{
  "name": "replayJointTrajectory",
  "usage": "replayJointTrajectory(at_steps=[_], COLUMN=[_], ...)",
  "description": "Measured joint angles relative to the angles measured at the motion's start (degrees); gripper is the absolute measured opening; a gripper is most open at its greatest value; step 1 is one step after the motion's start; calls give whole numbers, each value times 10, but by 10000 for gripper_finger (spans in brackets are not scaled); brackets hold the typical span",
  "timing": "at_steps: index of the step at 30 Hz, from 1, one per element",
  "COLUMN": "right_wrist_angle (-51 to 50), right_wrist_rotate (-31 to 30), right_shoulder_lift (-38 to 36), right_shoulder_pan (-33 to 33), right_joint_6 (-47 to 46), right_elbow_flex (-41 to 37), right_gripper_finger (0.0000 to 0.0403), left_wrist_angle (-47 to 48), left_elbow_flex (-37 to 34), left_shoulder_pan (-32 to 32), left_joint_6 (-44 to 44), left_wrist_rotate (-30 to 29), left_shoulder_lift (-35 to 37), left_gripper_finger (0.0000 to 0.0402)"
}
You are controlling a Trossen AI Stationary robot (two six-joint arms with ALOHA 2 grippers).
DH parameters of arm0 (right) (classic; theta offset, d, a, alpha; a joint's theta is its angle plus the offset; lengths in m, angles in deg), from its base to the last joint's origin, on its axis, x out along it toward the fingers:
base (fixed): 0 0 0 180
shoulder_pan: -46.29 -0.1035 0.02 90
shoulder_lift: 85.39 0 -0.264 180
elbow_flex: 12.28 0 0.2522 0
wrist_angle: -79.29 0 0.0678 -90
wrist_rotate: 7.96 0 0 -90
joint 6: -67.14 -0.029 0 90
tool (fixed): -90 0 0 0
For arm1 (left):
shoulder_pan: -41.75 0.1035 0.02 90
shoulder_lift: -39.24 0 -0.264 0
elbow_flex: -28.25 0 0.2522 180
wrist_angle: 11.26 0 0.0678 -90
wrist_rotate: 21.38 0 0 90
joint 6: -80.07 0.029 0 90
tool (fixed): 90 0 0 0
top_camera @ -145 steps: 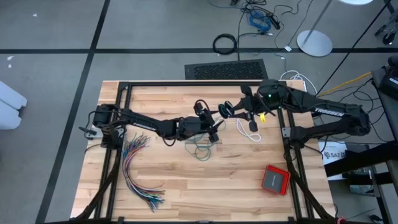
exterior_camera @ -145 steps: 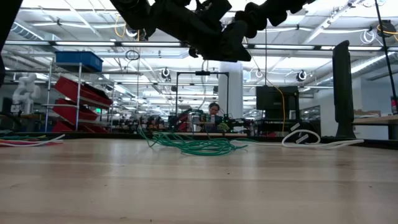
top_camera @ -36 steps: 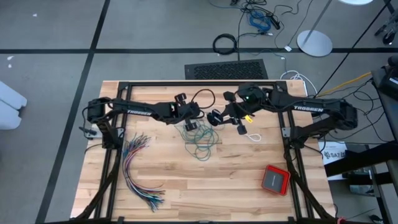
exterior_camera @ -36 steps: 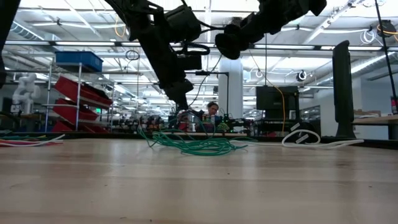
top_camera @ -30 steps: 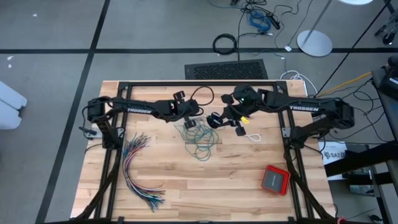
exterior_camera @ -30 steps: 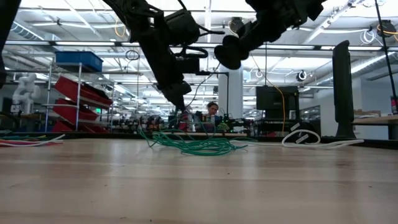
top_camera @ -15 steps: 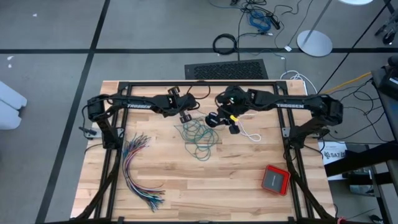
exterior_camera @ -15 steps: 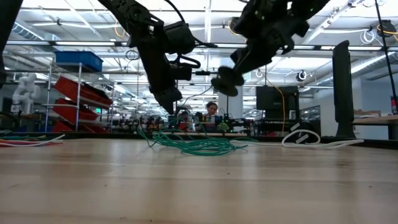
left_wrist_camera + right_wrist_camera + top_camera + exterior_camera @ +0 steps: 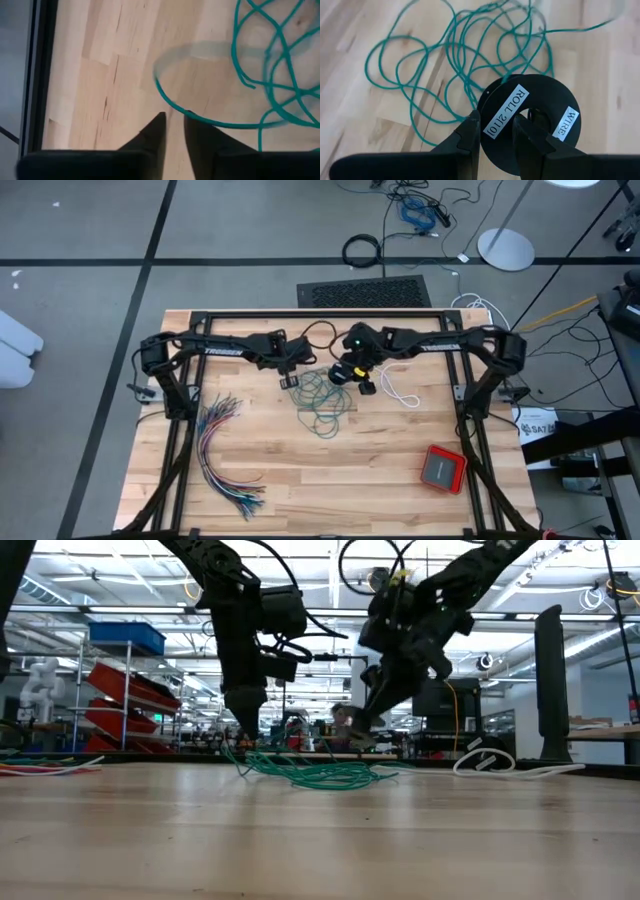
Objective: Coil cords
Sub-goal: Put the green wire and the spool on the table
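The teal cord [image 9: 320, 395] lies in a loose tangle on the table's middle; it also shows in the low view [image 9: 310, 772]. One strand runs from the tangle up to a black spool [image 9: 530, 125] with white labels. My right gripper [image 9: 495, 131] is shut on that spool above the tangle's right side [image 9: 347, 373]. My left gripper [image 9: 174, 126] points steeply down at the tangle's left end [image 9: 290, 380]. Its fingertips stand a little apart with nothing between them. A teal loop [image 9: 170, 102] passes just beside them. A white cord loop [image 9: 400, 395] lies to the right. My right gripper holds the black spool at the near part of its labelled flange [image 9: 496, 116], with one finger on either side of the label strip. The fingers slant down from the table's right. The spool is lifted clear, its face tilted, and the teal strand [image 9: 506, 77] trails slack from it. My left gripper: whether a fingertip [image 9: 192, 122] touches the teal loop cannot be told.
A fanned bundle of many-coloured wires [image 9: 225, 450] lies at the left front. A red box [image 9: 442, 468] sits at the right front. The black frame rails [image 9: 300, 315] border the table. Bare wood lies in front of the tangle.
My right gripper has come down with the spool and gone toward the table's left, over the teal tangle. My left gripper has shifted a little toward the left edge and tipped steeper, with its tips now low beside the tangle's left end. The tangle has stayed in place.
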State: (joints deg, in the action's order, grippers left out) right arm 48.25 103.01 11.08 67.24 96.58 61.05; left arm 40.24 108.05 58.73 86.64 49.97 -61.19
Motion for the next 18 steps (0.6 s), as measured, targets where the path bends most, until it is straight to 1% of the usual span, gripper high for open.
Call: replayJointTrajectory(at_steps=[6,9,11,13,16,18], right_wrist_angle=[14,23,22,22,24,26], right_wrist_rotate=[1,1,1,1,3,3], right_shoulder_lift=[27,37,44,50,59,64], right_shoulder_pan=[0,-1,-1,-1,-3,-6], right_joint_6=[2,-1,-1,-2,0,4], right_elbow_flex=[0,0,0,0,0,1], right_gripper_finger=[78,78,78,78,78,79], left_wrist_angle=[-18,-10,-2,-2,-2,-18], left_elbow_flex=[0,0,0,0,0,0], left_shoulder_pan=[0,-4,-10,-21,-50,-75], left_joint_6=[-2,-15,-29,-46,-70,-82], left_wrist_rotate=[3,5,4,-9,-41,-47], left_shoulder_lift=[0,1,9,26,71,107], left_gripper_finger=[171,198,205,207,208,208])
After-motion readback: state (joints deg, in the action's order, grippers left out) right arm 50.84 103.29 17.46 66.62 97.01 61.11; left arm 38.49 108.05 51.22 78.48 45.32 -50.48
